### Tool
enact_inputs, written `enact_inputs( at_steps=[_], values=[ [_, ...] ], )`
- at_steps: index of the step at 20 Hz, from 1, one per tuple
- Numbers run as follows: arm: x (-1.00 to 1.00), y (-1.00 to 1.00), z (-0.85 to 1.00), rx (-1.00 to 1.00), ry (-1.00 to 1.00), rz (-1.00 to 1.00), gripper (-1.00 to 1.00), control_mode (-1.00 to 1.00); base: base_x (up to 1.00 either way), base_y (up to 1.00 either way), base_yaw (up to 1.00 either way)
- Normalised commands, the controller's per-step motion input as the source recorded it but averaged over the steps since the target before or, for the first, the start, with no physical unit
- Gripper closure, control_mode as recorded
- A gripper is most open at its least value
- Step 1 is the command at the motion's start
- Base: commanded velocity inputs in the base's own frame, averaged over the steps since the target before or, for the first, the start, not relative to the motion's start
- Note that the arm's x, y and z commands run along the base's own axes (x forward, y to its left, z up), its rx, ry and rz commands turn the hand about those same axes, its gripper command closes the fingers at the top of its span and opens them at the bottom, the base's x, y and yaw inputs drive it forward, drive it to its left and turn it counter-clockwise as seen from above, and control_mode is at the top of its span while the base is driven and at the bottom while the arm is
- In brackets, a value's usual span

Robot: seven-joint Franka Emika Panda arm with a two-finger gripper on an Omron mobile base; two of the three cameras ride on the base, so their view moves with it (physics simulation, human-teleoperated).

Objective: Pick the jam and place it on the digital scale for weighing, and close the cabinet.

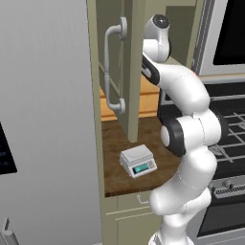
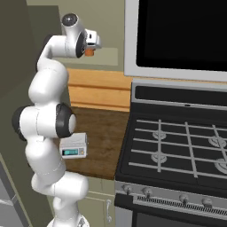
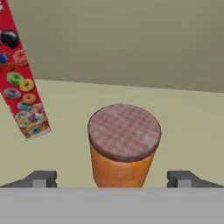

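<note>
Inside the open wall cabinet, up above the counter, is where the arm's hand has reached. The cabinet is olive-beige; its panelled door stands swung out toward the left base camera, the long grey-white bar handle running down its face. To the left of it in that view rises a tall grey refrigerator side. On the other side of the counter sits a black gas range with grey grates and a row of knobs along its front, and above it a dark-windowed microwave in a pale frame.

The wooden countertop lies between refrigerator and range, with a lighter wood backsplash behind. On it stands the digital scale, white and boxy, its teal display lit, its square plate bare.

On the cabinet shelf a red cereal box printed with coloured rings (tilted in the hand view, though the camera itself may be rolled) stands to the left of the jam. The jam is upright on the shelf: orange body, brown chequered lid. The gripper has its fingers spread wide, one tip on each side of the jar, both clear of it. In the right base view the jar shows as a small orange spot just below the hand.
</note>
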Motion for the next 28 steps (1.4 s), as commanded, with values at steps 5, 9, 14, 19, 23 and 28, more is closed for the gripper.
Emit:
enact_inputs(
  at_steps=[5,9,14,19,23,28],
  values=[
    [0.32,0.00,-0.03,0.00,0.02,0.00,-1.00,-1.00,0.00,0.00,0.00],
    [0.29,0.00,-0.15,0.00,0.00,0.00,1.00,-1.00,0.00,0.00,0.00],
    [0.17,0.00,-0.12,0.00,0.00,0.00,1.00,-1.00,0.00,0.00,0.00],
    [-0.41,0.00,-0.06,0.01,-0.12,0.02,1.00,-1.00,0.00,0.00,0.00],
    [-0.91,-0.21,-0.08,0.02,-0.15,0.06,1.00,-1.00,0.00,0.00,0.00],
    [-0.97,-0.34,-0.07,0.12,-0.24,0.08,1.00,-1.00,0.00,0.00,0.00]
  ],
)
